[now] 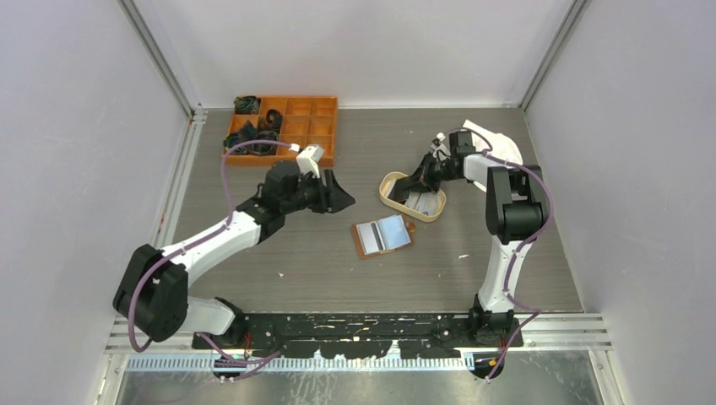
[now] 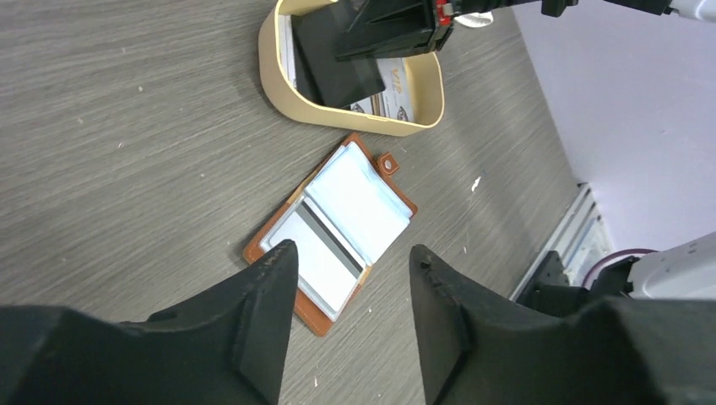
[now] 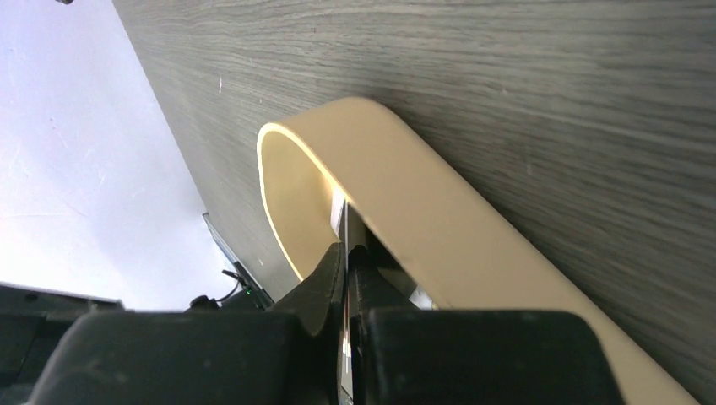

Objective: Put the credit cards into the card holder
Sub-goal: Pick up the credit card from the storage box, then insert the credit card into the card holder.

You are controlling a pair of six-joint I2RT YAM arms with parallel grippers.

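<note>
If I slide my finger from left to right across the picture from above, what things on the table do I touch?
Orange box → card holder, lying open → white paper. The oval tray overlaps the card holder sideways, so it is left out.

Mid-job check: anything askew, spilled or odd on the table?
Nothing spilled or damaged. The card holder lies open at a slant. A black card stands tilted in the tray, pinched by the right gripper. A white speck lies nearby.
</note>
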